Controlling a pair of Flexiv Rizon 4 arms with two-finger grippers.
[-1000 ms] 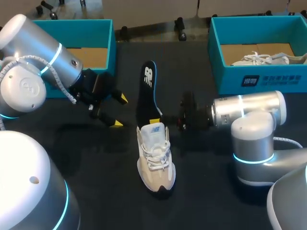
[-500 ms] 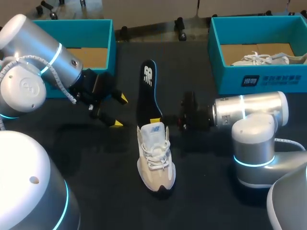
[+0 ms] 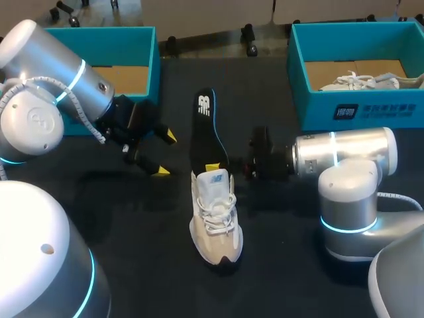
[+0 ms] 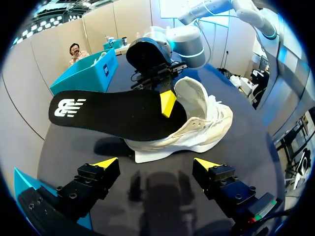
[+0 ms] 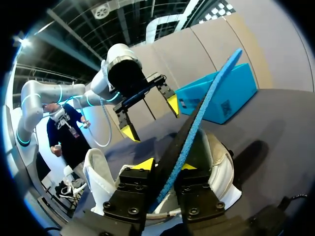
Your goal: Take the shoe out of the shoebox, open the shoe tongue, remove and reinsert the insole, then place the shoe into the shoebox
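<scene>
Head view: black table [image 3: 132, 252] (shoe [image 3: 215, 222] atop)

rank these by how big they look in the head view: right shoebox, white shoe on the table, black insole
1. right shoebox, clearly largest
2. white shoe
3. black insole: about as long as the shoe but much narrower; it stands tilted, so the order of those two is unsure

Matt woven-cloth shoe [image 3: 215, 218]; smooth matt foam insole [image 3: 204, 132].

Black table [image 3: 278, 265] carries shoe [image 3: 215, 222], left shoebox [image 3: 152, 66], right shoebox [image 3: 384, 109]
</scene>
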